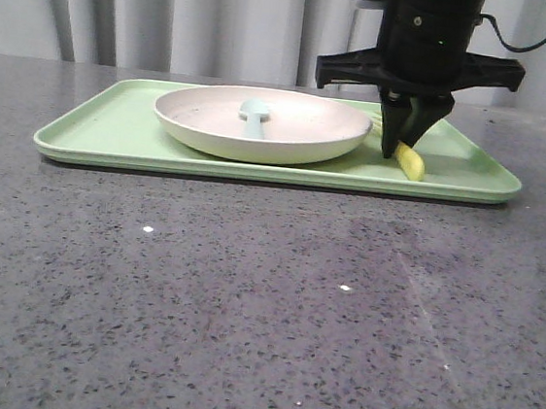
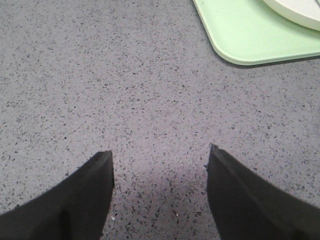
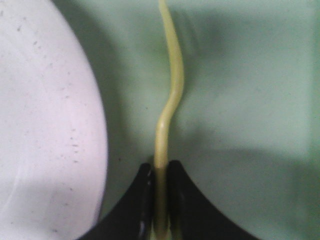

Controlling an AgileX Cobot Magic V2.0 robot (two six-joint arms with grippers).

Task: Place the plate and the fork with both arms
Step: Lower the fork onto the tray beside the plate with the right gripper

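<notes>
The right arm's black fingers (image 1: 403, 145) were closed edge-on around the small yellow plastic fork (image 3: 170, 105), pinching it partway along. In the right wrist view the slim, wavy profile of the fork ran straight out from between the two pads, its long axis in line with the reach of the fingers and roughly parallel to the nearby rim of the plate. From the front, the fingers pointed steeply down at the right-hand part of the flat rectangular light-green tray (image 1: 115, 124), and one free yellow end (image 1: 410, 162) showed just below and to the right of the tips, low over the tray floor; whether it touched the tray could not be told.

The round, shallow, cream plastic plate (image 1: 262, 125) sat on the tray just left of the fork, close beside it but apart, with a small pale blue spoon (image 1: 254, 117) lying in its bowl.

The left arm's fingers (image 2: 160, 192) were spread wide and empty above the grey speckled stone surface (image 1: 262, 311), with only the tray's rounded corner and a sliver of the plate's edge at the far side of its view. The fork belonged plainly to the right arm, while the plate lay well apart from the left fingers, toward the tray.
</notes>
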